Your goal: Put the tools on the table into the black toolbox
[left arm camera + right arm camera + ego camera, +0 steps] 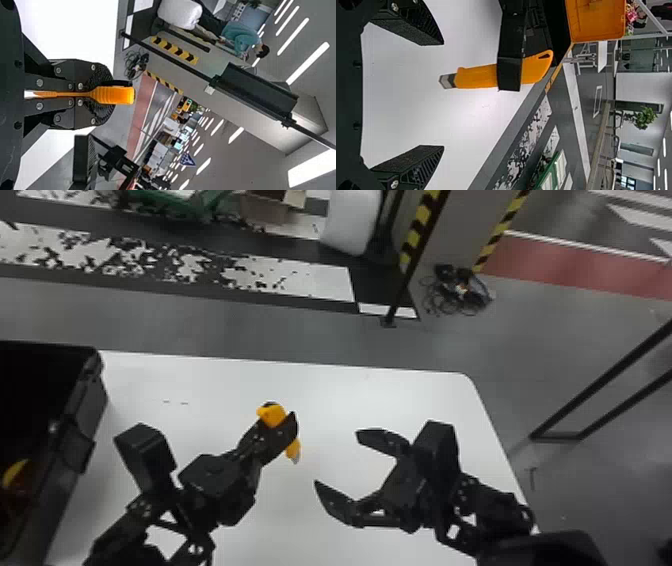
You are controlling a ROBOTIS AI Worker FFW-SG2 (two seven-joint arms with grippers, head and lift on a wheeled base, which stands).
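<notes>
Head view: the left gripper (290, 427) pinches the orange knife (271, 415) over the table (360, 400), right of the box (94, 402); the right gripper (336, 458) is wide. Left wrist view: the pinch looks snug. Right wrist view: it looks light and hard; hold its handle (476, 76), not its tip (447, 80).

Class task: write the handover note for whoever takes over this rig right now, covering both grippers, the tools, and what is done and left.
Left gripper: shut on the orange knife, above the table.
Right gripper: open, empty, over the table.
Black toolbox: at the table's left.
Done: knife grasped; a yellow item is in the toolbox.
Left: put the knife in the toolbox, then check for other tools.
</notes>
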